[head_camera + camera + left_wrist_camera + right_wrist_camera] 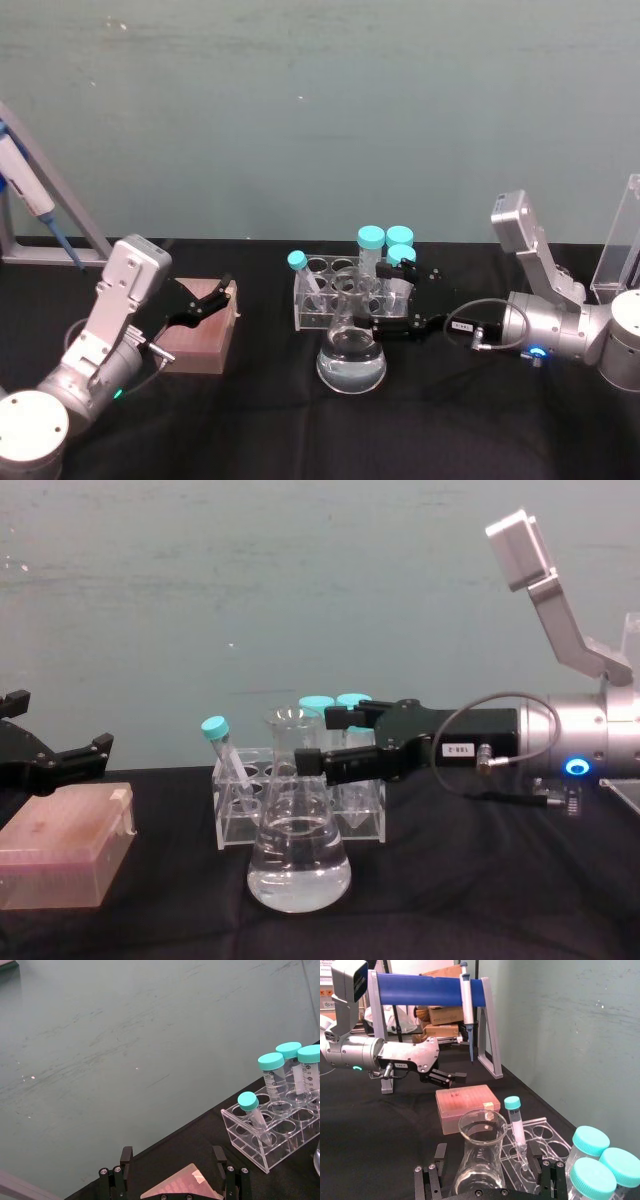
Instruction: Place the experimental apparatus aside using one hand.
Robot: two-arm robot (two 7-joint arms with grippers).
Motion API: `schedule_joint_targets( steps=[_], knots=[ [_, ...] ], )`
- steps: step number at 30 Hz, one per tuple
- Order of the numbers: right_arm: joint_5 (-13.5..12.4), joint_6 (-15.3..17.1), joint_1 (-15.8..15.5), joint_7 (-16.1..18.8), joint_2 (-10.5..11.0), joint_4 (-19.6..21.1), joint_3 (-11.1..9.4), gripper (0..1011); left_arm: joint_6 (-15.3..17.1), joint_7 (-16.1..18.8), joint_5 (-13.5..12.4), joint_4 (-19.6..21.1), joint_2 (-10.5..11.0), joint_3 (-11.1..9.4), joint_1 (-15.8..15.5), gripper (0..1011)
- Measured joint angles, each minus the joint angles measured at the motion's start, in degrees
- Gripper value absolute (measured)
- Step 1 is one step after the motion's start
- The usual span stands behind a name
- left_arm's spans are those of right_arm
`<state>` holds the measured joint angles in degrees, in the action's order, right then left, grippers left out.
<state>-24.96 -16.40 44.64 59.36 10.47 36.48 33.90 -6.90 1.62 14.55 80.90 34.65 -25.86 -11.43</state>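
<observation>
black tabletop [250, 420]: right wrist view reveals right gripper [488, 1152] spread astride conical flask [476, 1167].

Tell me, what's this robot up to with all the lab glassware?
The right gripper is at the conical flask of clear liquid, its open fingers either side of the neck, not closed on it. The flask stands on the black table in front of a clear tube rack holding teal-capped tubes. The left gripper hovers open over a pinkish box.
</observation>
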Motion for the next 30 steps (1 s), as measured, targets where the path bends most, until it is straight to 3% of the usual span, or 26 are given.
schedule_joint_targets(
  steps=[16,30],
  knots=[
    [0.80,-1.66,2.71,2.10,-2.67,-6.12,0.03,1004,0.00,0.00,0.00,0.00,0.00,0.00,0.00,1000],
    [2.24,-4.95,6.59,4.58,-6.07,-14.55,-1.35,1004,0.00,0.01,-0.01,0.00,0.00,0.00,0.00,1000]
  ],
)
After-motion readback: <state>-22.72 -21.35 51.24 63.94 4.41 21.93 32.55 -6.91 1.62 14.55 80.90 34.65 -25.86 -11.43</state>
